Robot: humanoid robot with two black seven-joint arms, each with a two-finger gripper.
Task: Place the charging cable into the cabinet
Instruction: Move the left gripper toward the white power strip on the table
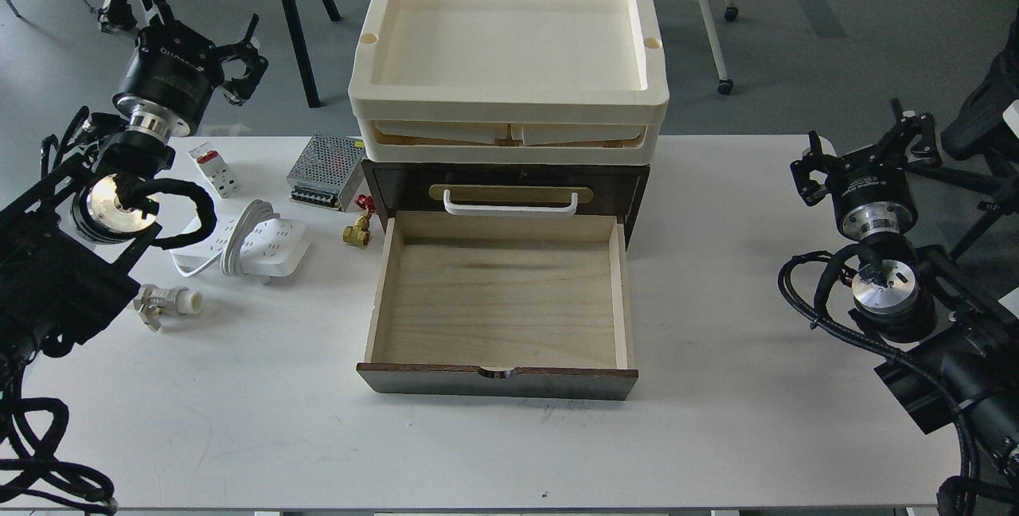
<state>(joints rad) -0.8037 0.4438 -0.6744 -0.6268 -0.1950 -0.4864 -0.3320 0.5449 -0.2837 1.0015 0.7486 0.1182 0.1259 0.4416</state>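
Head view, the only one: charging cable (253,245) lying flat on the desk (700,436), left of the cabinet (506,189), thick cord looped over the strip; lower drawer (500,305) pulled fully out and bare inside, so the way in is free; left claw (187,26) raised well above and behind the cable, fingers spread, holding nothing; right claw (868,154) far on the other side, fingers also spread, holding nothing

Probably best to use the left claw; to come down on the strip body across its short width, catching the cord loop together so it will not trail; to keep away from the silver box (326,172) and the brass fitting (357,233) near the drawer's corner; to lift over the drawer wall, then release low
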